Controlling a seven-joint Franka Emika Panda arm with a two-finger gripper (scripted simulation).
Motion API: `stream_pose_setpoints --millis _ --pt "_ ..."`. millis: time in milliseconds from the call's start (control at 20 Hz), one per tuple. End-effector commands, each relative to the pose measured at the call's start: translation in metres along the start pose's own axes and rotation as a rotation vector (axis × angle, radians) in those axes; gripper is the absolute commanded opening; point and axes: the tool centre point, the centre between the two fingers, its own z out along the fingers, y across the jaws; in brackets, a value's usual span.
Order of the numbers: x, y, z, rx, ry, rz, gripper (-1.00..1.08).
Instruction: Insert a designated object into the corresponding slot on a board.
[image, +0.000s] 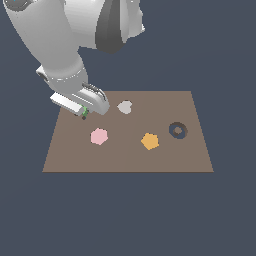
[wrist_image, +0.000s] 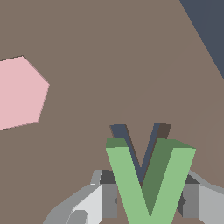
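Note:
The green piece (wrist_image: 148, 183) is V-shaped in the wrist view and sits between my gripper's (wrist_image: 148, 199) fingers (wrist_image: 109, 197), which are shut on it. It hangs just above the V-shaped slot (wrist_image: 140, 140), whose dark arms show right behind its tips. In the exterior view only a sliver of the green piece (image: 85, 111) shows under the gripper (image: 84, 114), low over the brown board's (image: 128, 155) back corner on the exterior view's left. The slot is hidden there by the hand.
On the board lie a pink hexagon (image: 99, 136) (wrist_image: 19, 94), an orange pentagon (image: 149, 141), a grey heart (image: 125, 106) and a dark ring (image: 178, 130). The board's edge and dark floor (wrist_image: 208, 26) lie close beside the slot.

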Motion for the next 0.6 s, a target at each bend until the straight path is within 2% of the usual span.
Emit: stream_pose_setpoints --millis 0,550 --pt "0.0051 0.0022 -0.0002 0.000 0.000 -0.016 -1.00" --pt "0.0080 0.0028 0.0086 0.000 0.000 -0.024 -1.00"
